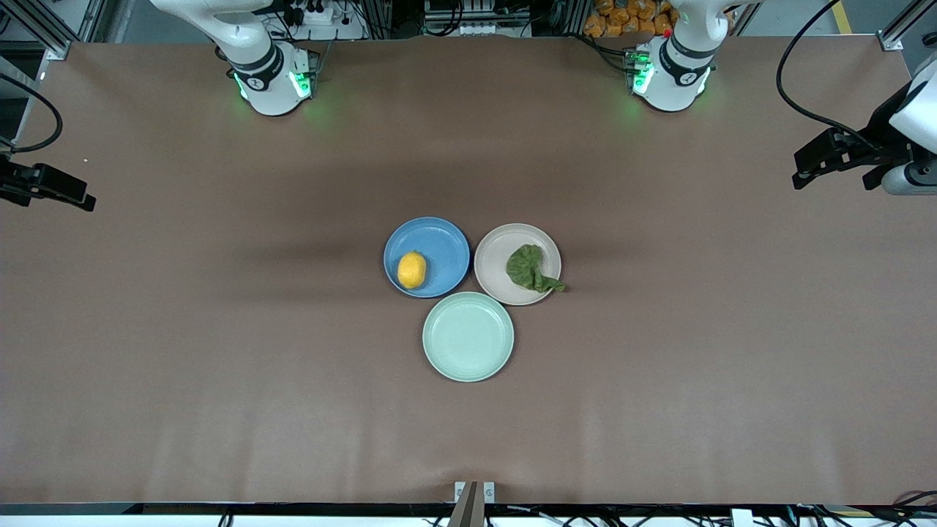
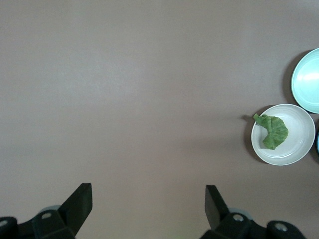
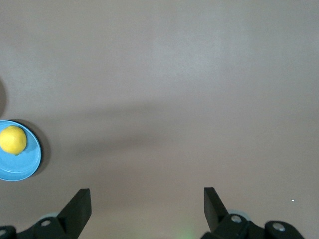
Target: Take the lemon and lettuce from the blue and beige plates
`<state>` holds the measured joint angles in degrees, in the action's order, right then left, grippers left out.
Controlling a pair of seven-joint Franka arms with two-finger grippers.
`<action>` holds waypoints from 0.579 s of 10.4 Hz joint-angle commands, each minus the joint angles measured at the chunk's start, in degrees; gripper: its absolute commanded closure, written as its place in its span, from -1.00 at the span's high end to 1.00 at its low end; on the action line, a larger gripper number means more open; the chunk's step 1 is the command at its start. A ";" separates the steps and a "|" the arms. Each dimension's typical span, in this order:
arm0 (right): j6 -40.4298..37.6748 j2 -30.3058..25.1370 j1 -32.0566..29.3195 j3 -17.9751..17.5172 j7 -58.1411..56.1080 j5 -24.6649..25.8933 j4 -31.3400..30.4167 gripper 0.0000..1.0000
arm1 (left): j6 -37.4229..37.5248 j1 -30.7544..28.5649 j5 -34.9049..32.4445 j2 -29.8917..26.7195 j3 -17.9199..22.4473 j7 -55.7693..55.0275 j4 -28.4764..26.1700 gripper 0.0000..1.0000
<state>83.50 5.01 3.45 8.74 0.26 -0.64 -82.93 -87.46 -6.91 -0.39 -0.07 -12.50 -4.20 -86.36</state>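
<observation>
Brown worktop [image 1: 219,329] is carrying three plates touching in the middle. The lemon [image 1: 411,270] is lying on the blue plate [image 1: 439,241], and the lettuce [image 1: 531,269] is lying on the beige plate [image 1: 498,263], its stem poking over the rim. A mint green plate [image 1: 468,337] is sitting nearer the front camera. The left gripper [image 1: 831,165] and right gripper [image 1: 55,192] are hanging over the worktop's ends, well apart from the plates, jaws wide and holding nothing. Bare worktop is lying between.

A wide brown surface [image 1: 219,366] fills the view under even light. Black cables [image 1: 798,80] and metal frame rails [image 1: 904,22] run along its edges.
</observation>
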 commanded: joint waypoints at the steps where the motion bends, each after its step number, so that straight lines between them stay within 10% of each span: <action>1: 2.09 -3.07 -1.08 -0.83 -0.52 -0.15 -4.15 1.00 | 0.71 -0.30 -0.22 -0.28 0.02 1.30 0.14 1.00; 6: 2.28 -3.34 -3.26 -2.84 -0.52 -0.15 -4.25 1.00 | 0.62 0.58 0.74 2.34 -0.86 -1.50 -1.43 1.00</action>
<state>84.94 3.49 2.61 8.13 0.26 -0.64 -85.25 -87.25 -6.73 -0.39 0.74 -12.80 -4.41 -87.29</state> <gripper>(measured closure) 0.000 0.000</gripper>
